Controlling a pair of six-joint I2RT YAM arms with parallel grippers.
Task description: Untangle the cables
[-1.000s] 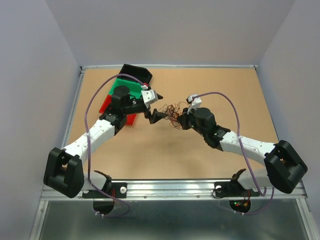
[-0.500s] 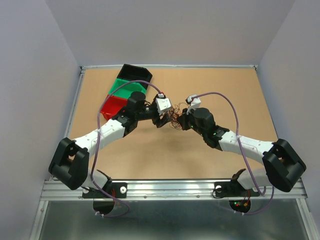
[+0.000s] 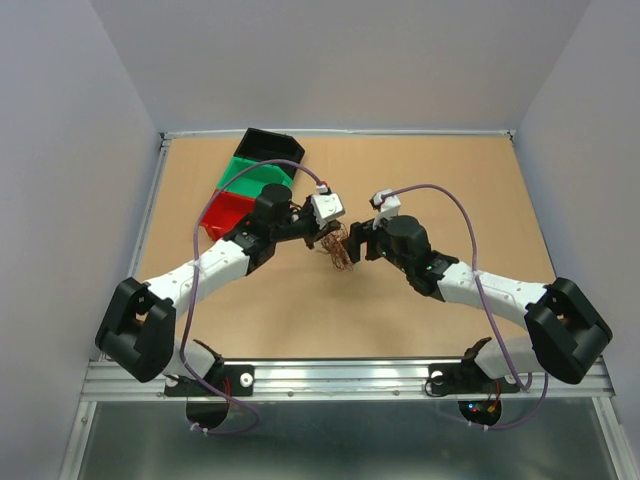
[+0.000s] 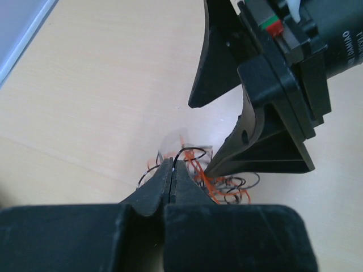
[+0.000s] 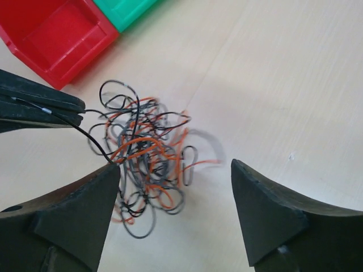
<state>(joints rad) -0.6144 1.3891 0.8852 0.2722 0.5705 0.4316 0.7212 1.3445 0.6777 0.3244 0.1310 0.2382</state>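
Pinching one black strand of the tangled bunch of thin orange and black cables (image 5: 144, 158): left gripper (image 4: 172, 164), fingers together | right gripper (image 5: 174, 165): jaws apart, flanking bunch | bunch: hanging mid-table above tan wooden tabletop (image 3: 450, 180), right of red plastic bin (image 5: 54, 34)

The bunch of hair-thin wire cables (image 5: 146, 156) is showing black and orange strands. The glossy red plastic bin (image 5: 51, 34) and the green plastic bin (image 5: 122, 8) are showing solid, unpatterned colour. The flat wooden tabletop (image 5: 283, 73) is showing pale tan with faint grain.
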